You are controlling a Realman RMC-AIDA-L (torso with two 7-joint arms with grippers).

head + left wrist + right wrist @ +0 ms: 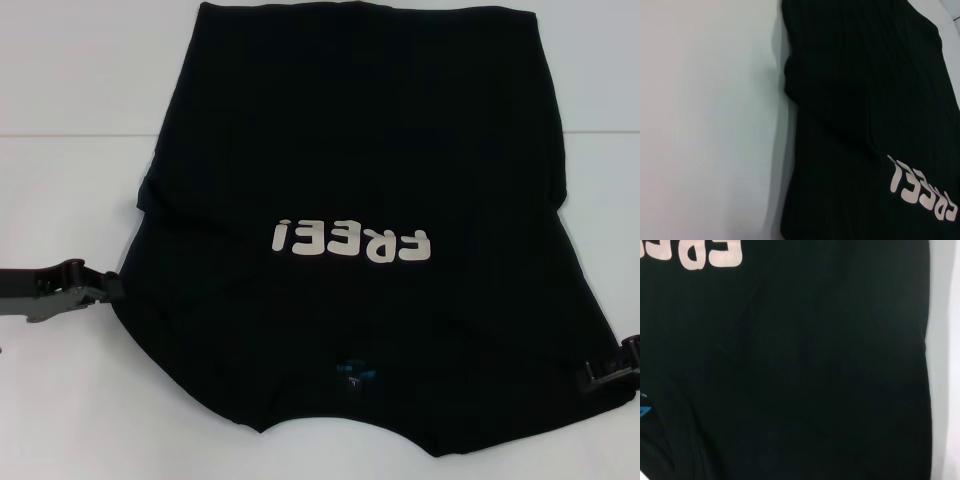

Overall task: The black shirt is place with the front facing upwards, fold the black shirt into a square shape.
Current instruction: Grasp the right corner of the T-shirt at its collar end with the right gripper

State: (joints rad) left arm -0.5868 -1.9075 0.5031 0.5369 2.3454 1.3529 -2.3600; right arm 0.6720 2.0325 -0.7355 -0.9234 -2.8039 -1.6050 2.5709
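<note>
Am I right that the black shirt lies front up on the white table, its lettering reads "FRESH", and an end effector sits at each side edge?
Not quite. In the head view the lettering on the black shirt reads "FREE!". The rest holds: white table, left end effector, right end effector.

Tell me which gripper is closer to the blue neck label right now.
Right. The right gripper sits at the black shirt's right edge, level with the blue neck label; the left gripper is at the left edge, farther off.

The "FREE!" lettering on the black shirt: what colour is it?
Cream lettering on the black shirt; clearest in the head view.
</note>
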